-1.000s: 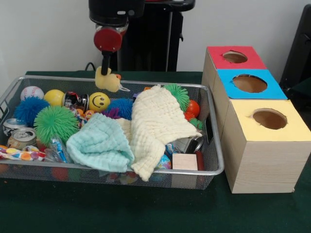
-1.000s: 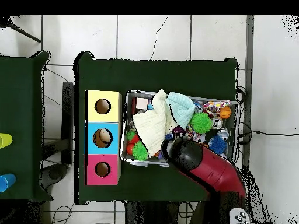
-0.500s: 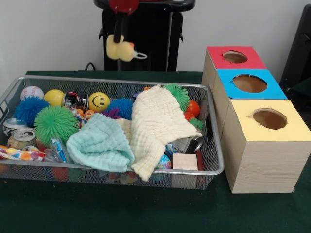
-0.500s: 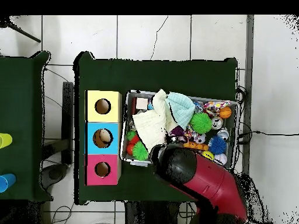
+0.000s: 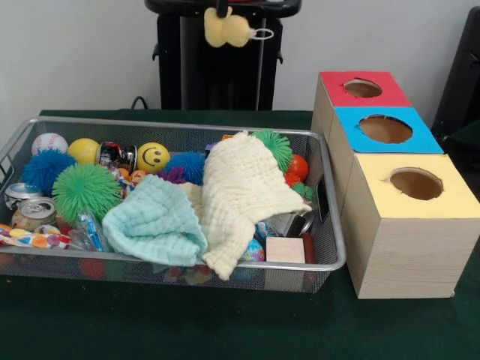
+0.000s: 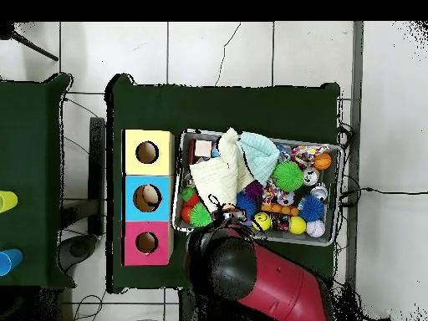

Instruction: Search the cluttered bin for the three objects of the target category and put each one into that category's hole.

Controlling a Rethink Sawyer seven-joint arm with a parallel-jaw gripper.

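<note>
Silver wire-mesh bin (image 5: 330, 264) sits nearest, packed with a mint cloth (image 5: 154, 221), a cream cloth (image 5: 240, 191) and spiky balls. Beside it: wooden box with yellow, blue and red holes (image 5: 390, 161). Farther back, gripper (image 5: 222, 10) clamps pale yellow rubber duck (image 5: 227, 28) high above bin's far rim.

Dark green table (image 5: 225, 330) carrying a wire bin and a row of boxes

The wire mesh bin (image 5: 330, 225) rests on the green cloth, heaped with balls, cans and cloths; just beside it stand three wooden boxes in a touching row, each with a round hole: yellow-topped box (image 5: 416, 225), blue-topped box (image 5: 386, 129), red-topped box (image 5: 361, 88)
</note>
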